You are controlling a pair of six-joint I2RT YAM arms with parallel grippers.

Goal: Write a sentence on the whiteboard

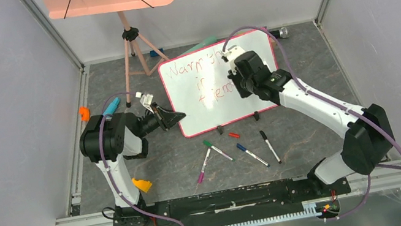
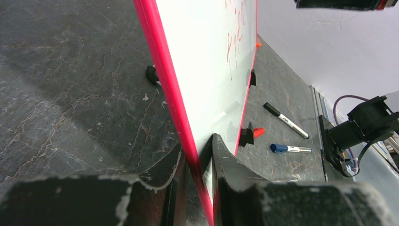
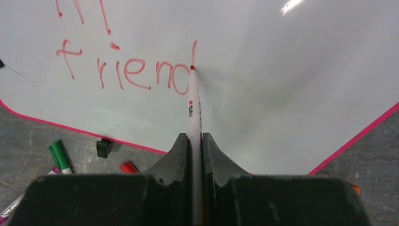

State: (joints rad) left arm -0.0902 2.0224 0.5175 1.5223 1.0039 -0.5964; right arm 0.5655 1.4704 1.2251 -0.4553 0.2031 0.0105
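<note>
Pink whiteboard [image 1: 198, 116] rim pinched by left hand [image 2: 200, 157]; right hand [image 3: 194, 139] clamps marker [image 3: 193, 103] touching board.

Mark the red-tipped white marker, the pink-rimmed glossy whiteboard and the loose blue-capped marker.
red-tipped white marker [image 3: 194, 108]: right wrist view, barrel.
pink-rimmed glossy whiteboard [image 2: 165, 80]: left wrist view, rim.
blue-capped marker [image 2: 290, 149]: left wrist view, barrel beside cap.

I'm getting bright, even overhead light on the glossy white rectangular board with a thin pink-red rim [image 1: 211, 117]. My right wrist feed shows a hot glare patch at the board's upper right, and the slim white red-tipped marker pen [image 3: 193, 108] casts a soft grey shadow rightward across it. Nearest the left wrist lens, below the board's edge, everything blurs.
</note>
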